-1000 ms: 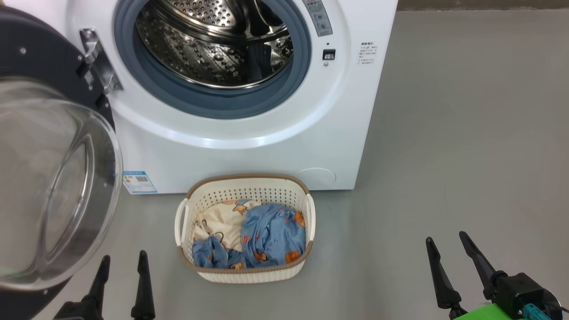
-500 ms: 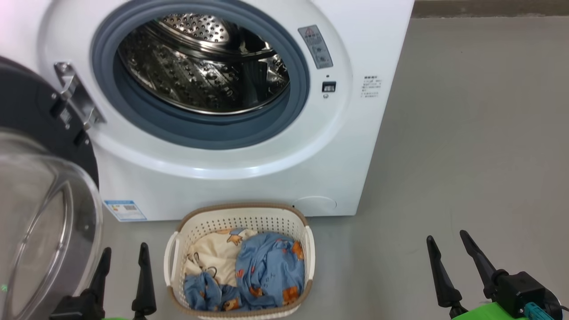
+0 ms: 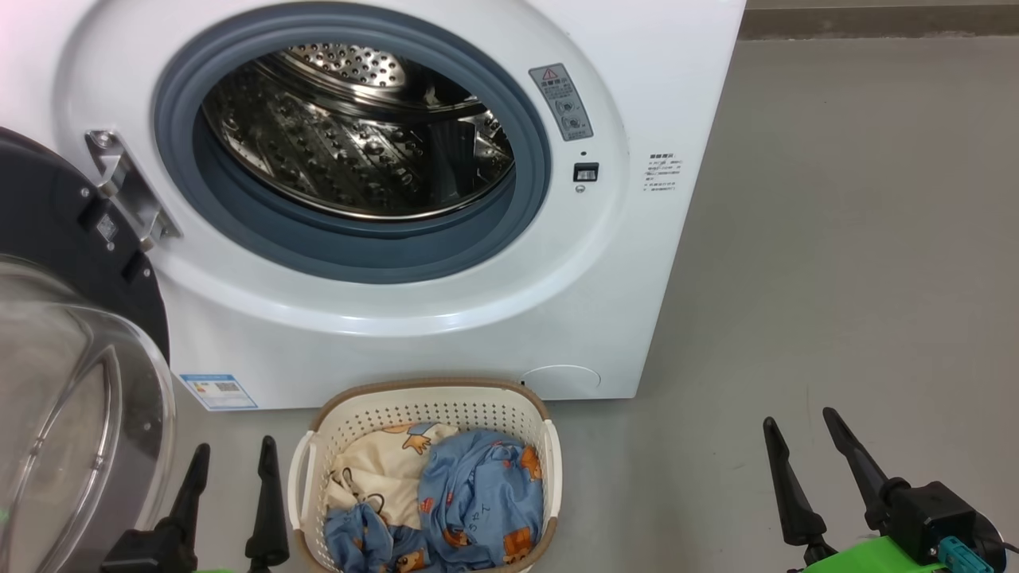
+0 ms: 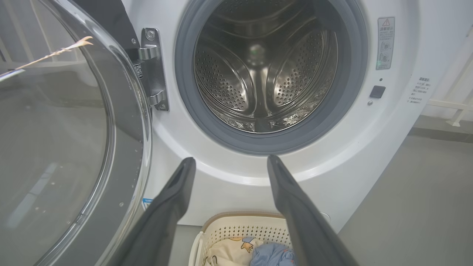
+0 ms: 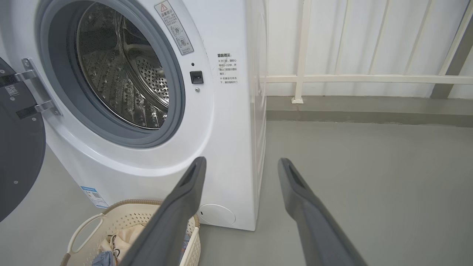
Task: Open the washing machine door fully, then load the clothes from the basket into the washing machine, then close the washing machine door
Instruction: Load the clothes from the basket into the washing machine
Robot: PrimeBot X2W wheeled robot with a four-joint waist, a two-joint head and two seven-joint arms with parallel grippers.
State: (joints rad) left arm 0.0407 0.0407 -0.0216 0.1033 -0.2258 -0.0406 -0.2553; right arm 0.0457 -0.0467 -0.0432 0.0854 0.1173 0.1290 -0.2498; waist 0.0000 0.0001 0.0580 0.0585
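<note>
— Where's the door?
— I see the door (image 3: pixel 72 358) swung wide on the washer's (image 3: pixel 446 334) left hinge, its glass bulge facing right.
— Clothes?
— In the basket (image 3: pixel 430 391), clothes (image 3: pixel 470 497) heaped; its long side runs along the washer's front.
— Grippers?
— Left gripper (image 3: pixel 236 446) just beside the basket, right gripper (image 3: pixel 798 417) well apart; both spread, empty.

door (image 3: pixel 72 382): clear glass, glossy black | drum (image 3: pixel 350 151): shiny perforated steel | basket (image 3: pixel 430 409): matt plastic | clothes (image 3: pixel 470 493): soft cloth
</note>
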